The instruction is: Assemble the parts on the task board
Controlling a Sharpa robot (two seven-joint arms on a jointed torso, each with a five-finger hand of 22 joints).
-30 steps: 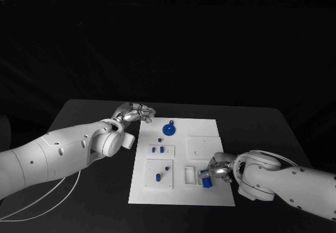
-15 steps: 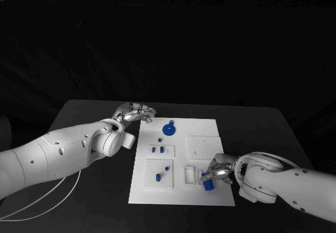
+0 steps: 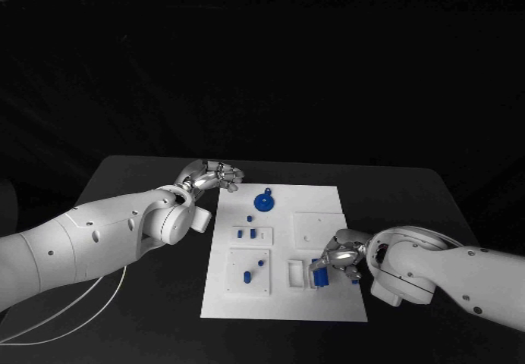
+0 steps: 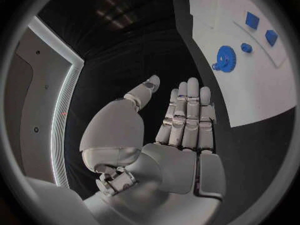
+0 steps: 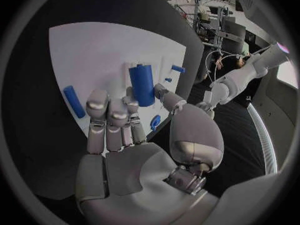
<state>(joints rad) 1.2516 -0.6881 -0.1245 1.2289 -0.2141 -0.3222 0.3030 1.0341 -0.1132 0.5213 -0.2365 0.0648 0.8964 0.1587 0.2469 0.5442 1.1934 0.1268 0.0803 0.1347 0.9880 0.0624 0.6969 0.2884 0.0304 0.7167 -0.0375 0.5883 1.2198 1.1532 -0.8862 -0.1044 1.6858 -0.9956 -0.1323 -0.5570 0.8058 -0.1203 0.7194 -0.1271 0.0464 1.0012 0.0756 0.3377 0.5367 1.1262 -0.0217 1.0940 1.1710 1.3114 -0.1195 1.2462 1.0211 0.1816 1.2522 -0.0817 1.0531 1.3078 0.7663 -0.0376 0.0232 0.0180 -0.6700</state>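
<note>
The white task board [image 3: 317,303] lies in the middle of the black table. Over its near right part my right hand [image 3: 344,258] pinches a blue oblong part [image 3: 319,274] between thumb and fingers, close to a small white slot [image 3: 297,274]; the right wrist view shows the same part [image 5: 142,85] upright at the fingertips [image 5: 99,101]. A blue peg [image 5: 74,101] lies on the board beside that hand. My left hand [image 3: 215,176] hovers at the board's far left corner, fingers straight and holding nothing [image 4: 181,120]. A blue gear [image 3: 264,202] sits on the far part of the board.
Small blue pieces [image 3: 250,233] stand in the board's left column, and two more [image 3: 254,270] sit in a square panel below them. A plain white square panel [image 3: 319,227] lies on the right. Bare black table surrounds the board.
My right hand has shifted a little toward the far side with the blue part, which now stands nearer the white slot. The left hand has stayed where it was.
</note>
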